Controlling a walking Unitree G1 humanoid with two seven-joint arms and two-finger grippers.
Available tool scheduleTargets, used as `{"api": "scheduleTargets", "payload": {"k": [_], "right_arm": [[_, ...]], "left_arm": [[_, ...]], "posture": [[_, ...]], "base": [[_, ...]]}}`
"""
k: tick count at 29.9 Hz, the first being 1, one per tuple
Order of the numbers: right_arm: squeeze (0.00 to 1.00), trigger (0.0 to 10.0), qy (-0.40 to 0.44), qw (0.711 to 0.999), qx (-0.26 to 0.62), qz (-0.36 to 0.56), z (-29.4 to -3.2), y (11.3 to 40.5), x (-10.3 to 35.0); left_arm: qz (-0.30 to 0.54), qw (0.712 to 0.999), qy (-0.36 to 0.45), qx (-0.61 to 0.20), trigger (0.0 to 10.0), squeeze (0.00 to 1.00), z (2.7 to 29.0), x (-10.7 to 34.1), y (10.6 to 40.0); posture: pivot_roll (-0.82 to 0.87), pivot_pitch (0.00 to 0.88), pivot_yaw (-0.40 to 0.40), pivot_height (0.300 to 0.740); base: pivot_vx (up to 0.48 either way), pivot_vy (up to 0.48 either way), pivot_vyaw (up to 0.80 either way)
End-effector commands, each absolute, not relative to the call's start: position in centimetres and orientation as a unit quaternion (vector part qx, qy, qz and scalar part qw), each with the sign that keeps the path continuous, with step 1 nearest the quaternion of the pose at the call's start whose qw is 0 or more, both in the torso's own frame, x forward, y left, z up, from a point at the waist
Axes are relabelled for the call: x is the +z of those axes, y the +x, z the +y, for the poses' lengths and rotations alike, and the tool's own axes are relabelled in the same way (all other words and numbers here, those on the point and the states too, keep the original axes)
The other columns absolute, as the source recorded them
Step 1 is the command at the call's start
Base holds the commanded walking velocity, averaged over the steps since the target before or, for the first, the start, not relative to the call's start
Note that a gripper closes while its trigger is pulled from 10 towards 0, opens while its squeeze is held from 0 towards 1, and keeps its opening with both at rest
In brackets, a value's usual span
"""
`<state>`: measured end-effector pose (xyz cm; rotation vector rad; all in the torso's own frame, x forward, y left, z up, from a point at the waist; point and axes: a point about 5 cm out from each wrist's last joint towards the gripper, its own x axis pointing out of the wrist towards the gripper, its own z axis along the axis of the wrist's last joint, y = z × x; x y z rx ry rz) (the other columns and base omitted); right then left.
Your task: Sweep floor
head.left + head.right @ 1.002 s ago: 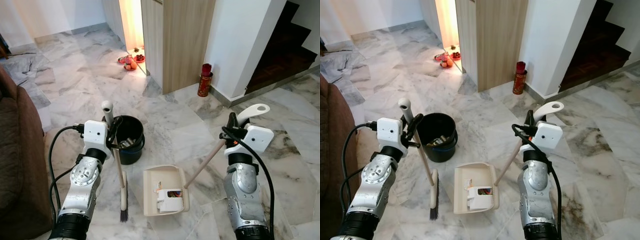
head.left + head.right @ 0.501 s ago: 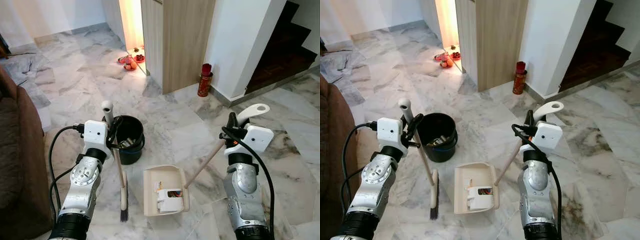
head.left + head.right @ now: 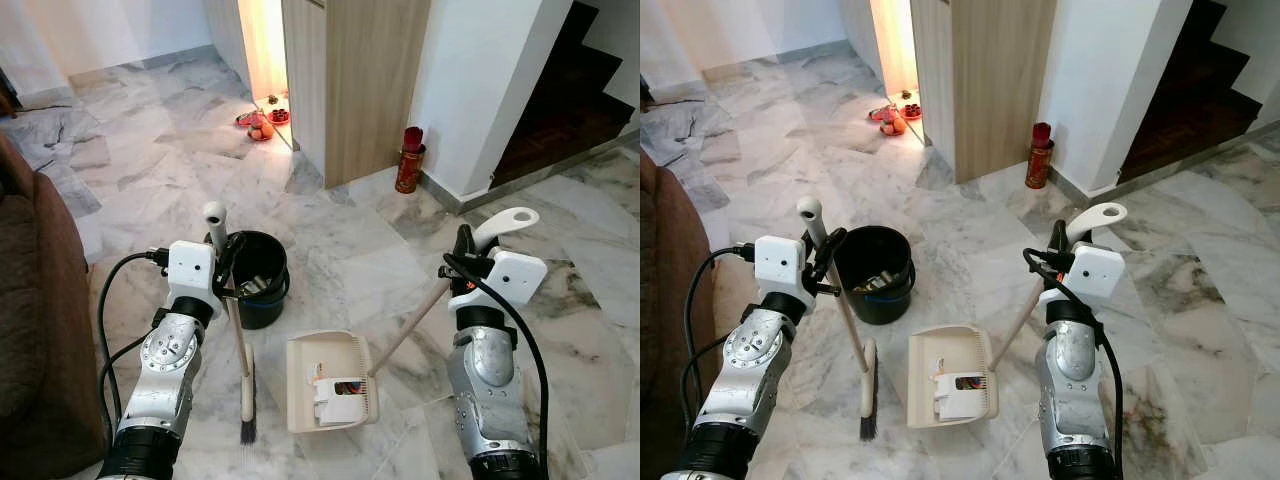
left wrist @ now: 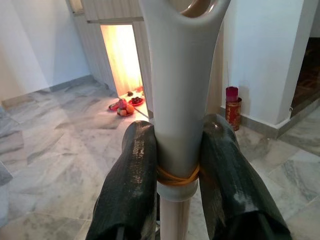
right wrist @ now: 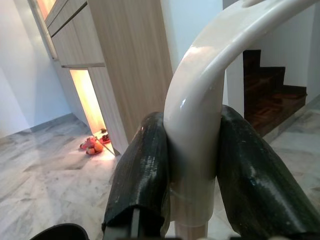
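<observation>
Now your left claw [image 3: 222, 262] is clenched on the broom [image 3: 240, 350], bristles on the floor below it, and your right claw [image 3: 462, 250] grasps the dustpan [image 3: 330, 382] handle, so next brush debris toward the pan, I judge.

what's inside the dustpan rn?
The dustpan holds a white boxy piece of trash with a small dark, colourful item at its top. Anything beneath that piece is hidden.
</observation>
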<state>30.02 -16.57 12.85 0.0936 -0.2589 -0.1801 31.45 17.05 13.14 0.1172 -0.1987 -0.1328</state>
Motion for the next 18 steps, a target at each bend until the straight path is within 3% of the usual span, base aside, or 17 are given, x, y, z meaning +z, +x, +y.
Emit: {"api": "scheduleTargets", "payload": {"k": [1, 18], "right_arm": [[0.0, 10.0, 0.052, 0.983, -0.081, -0.154, -16.09, 30.27, 13.99], [0.0, 10.0, 0.051, 0.983, -0.081, -0.155, -16.13, 30.31, 14.03]], "left_arm": [[-0.119, 0.988, 0.065, -0.067, 10.0, 0.0, 17.19, 14.13, 31.74], [-0.12, 0.988, 0.065, -0.067, 10.0, 0.0, 17.21, 14.14, 31.75]], "posture": [[-0.07, 0.057, 0.065, 0.74], [-0.07, 0.053, 0.064, 0.74]], "base": [[0.0, 0.0, 0.0], [0.0, 0.0, 0.0]]}}
